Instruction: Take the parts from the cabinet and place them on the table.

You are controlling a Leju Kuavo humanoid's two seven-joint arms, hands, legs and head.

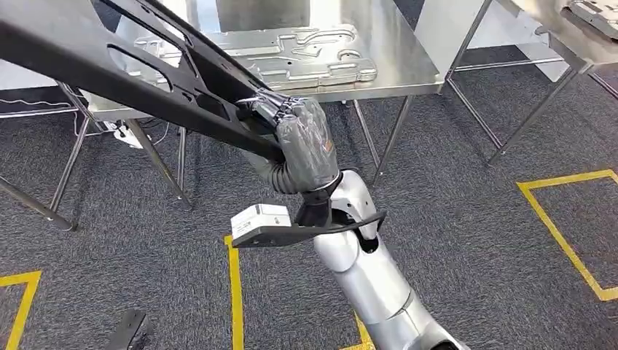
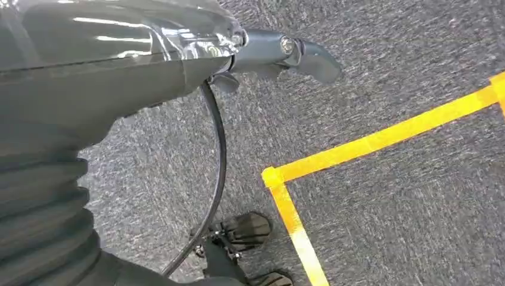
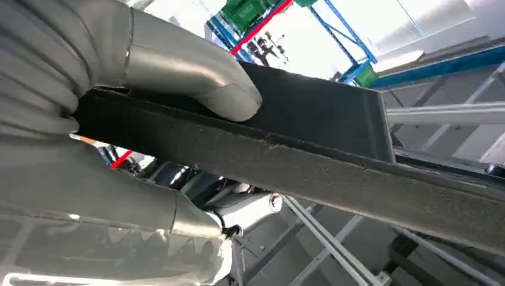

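Observation:
A long black frame part (image 1: pixel 109 58) with cut-out slots runs from the upper left of the head view down to my right hand (image 1: pixel 302 142), which grips its near end. Up close, the thumb (image 3: pixel 196 65) presses on top of the black part (image 3: pixel 309 149) and the rest of the right hand (image 3: pixel 71 149) wraps beneath it. The part hangs in the air in front of a steel table (image 1: pixel 415 69). My left hand (image 2: pixel 119 53) hangs over the carpet with its thumb (image 2: pixel 298 53) stretched out and nothing in it.
Silver stamped metal parts (image 1: pixel 291 55) lie on the steel table. A second table (image 1: pixel 576 51) at the far right carries another silver part (image 1: pixel 594 14). Slanted table legs (image 1: pixel 157 157) stand on the grey carpet, which is marked with yellow tape lines (image 1: pixel 557 226).

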